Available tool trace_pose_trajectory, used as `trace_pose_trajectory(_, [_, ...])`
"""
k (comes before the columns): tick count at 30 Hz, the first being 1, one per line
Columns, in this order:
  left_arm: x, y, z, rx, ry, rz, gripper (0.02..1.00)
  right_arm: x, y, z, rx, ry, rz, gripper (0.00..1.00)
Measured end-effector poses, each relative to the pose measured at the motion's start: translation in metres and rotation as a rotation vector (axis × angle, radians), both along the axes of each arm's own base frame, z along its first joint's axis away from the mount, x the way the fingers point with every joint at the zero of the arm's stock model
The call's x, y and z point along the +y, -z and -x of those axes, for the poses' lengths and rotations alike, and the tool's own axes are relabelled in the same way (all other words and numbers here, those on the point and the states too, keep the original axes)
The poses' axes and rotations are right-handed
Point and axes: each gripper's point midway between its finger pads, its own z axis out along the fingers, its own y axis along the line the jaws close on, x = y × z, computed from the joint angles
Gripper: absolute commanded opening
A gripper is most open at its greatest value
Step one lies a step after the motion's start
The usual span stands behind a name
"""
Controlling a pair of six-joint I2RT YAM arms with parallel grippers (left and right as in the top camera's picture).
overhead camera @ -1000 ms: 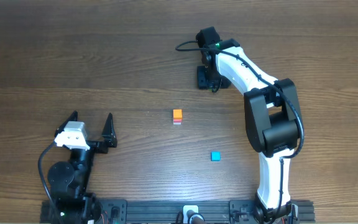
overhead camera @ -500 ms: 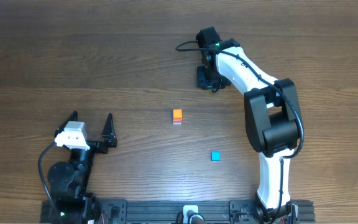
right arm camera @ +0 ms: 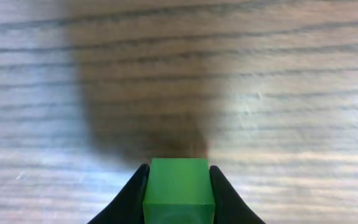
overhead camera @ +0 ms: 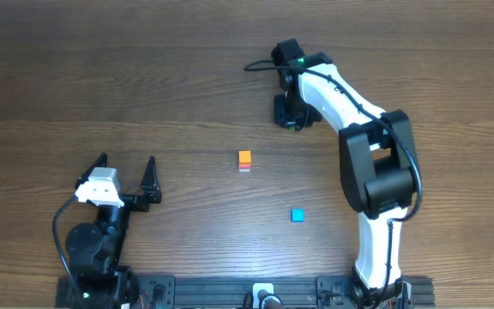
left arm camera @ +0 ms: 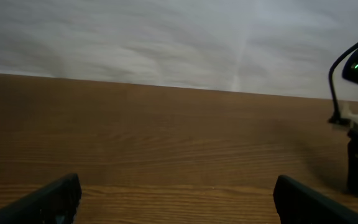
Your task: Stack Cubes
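My right gripper (right arm camera: 178, 190) is shut on a green cube (right arm camera: 178, 186), held between its two dark fingers just above the wood. From above, this right gripper (overhead camera: 287, 114) is at the far middle of the table, and a sliver of the green cube (overhead camera: 294, 125) peeks out under it. An orange cube (overhead camera: 244, 158) sits on top of a pale pink one (overhead camera: 244, 168) at the table's centre. A blue cube (overhead camera: 297, 215) lies alone nearer the front, right of centre. My left gripper (overhead camera: 127, 178) stands open at the front left, nothing between its fingers (left arm camera: 51, 199).
The brown wooden table (overhead camera: 101, 77) has bare room on the left and at the back. The right arm (overhead camera: 376, 163) arches from the front right up to the back middle. A pale wall (left arm camera: 166, 37) rises beyond the table's far edge.
The right gripper has barely moved, but has just closed on the green cube. The left arm and the other cubes have stayed put.
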Motion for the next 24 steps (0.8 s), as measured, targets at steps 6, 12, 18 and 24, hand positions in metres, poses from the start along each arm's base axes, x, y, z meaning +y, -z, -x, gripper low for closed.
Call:
trace_pose_trajectory(6, [0.0, 0.0, 0.0, 0.0, 0.0, 0.0, 1.0, 0.002, -0.068, 0.015, -0.068, -0.007, -0.025, 0.012])
trace_pose_trajectory(12, [0.0, 0.0, 0.0, 0.0, 0.0, 0.0, 0.998, 0.03, -0.127, 0.046, -0.144, -0.06, -0.067, 0.009])
trace_pose_trajectory(18, [0.0, 0.0, 0.0, 0.0, 0.0, 0.0, 1.0, 0.076, -0.132, 0.075, -0.142, -0.138, -0.086, 0.012])
trace_pose_trajectory(24, [0.0, 0.0, 0.0, 0.0, 0.0, 0.0, 1.0, 0.105, -0.126, 0.087, -0.145, -0.158, -0.096, 0.012])
